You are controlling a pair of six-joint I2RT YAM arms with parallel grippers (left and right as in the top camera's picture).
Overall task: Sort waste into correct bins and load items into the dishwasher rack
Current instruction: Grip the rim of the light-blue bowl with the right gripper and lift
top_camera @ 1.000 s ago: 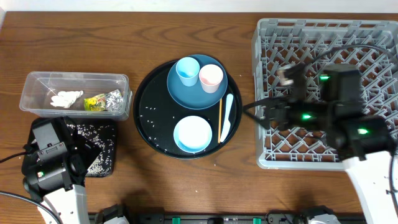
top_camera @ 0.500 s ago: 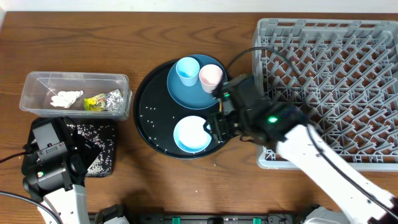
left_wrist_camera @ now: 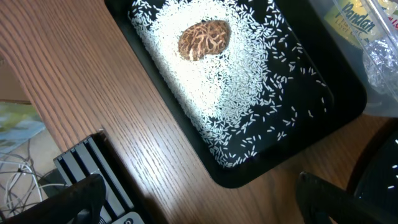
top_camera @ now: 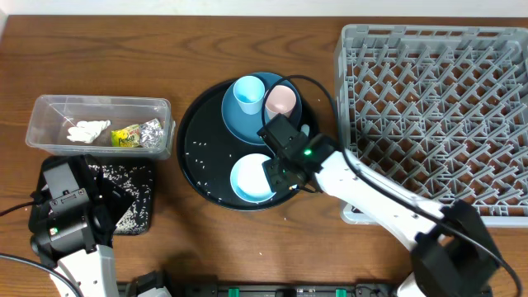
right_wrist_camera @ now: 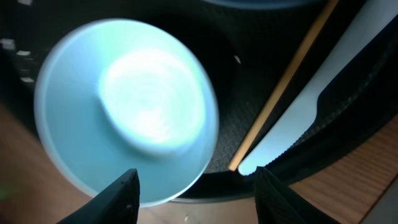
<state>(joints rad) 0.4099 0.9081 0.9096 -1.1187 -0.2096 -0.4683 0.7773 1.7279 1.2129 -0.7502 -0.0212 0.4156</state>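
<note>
My right gripper (right_wrist_camera: 199, 193) (top_camera: 279, 175) hangs open over the round black tray (top_camera: 198, 157), its fingers straddling the right rim of the pale-blue bowl (right_wrist_camera: 124, 106) (top_camera: 250, 177) without gripping it. To the right of the bowl lie the chopstick (right_wrist_camera: 286, 87) and the white knife (right_wrist_camera: 311, 106). The dark-blue plate (top_camera: 239, 124) carries the light-blue cup (top_camera: 248, 93) and the pink cup (top_camera: 281, 100). My left gripper (left_wrist_camera: 202, 199) stands wide open over the shallow black tray (left_wrist_camera: 348, 106), which holds rice (left_wrist_camera: 236, 93) and a brown food piece (left_wrist_camera: 204, 38).
The grey rack (top_camera: 429, 82) fills the right side, and my right arm passes its front-left corner. At the left, the clear tub (top_camera: 99, 109) holds tissue (top_camera: 88, 129), a yellow wrapper (top_camera: 126, 137) and foil (top_camera: 151, 132). Rice grains dot the round tray.
My right arm has swung left from above the rack to the round tray, beside the bowl, and its jaws have narrowed. The left arm has not moved.
</note>
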